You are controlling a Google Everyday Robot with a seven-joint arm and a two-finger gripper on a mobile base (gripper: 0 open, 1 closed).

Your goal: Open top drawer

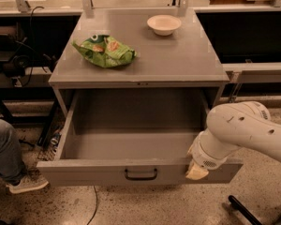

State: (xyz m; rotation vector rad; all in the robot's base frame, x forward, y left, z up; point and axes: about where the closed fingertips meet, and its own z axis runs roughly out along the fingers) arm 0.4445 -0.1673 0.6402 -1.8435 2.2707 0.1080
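Grey top drawer (pixel 93 173), gripper (pixel 196 170) at rim — bowl (pixel 164 24) above

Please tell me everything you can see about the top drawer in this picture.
The top drawer is grey, metal by its look, and stands pulled far out of the cabinet, level. It has a wide front panel with a dark loop handle at the centre, and a deep tray whose bare floor shows. The gripper is at the right part of the front panel, against its upper edge.
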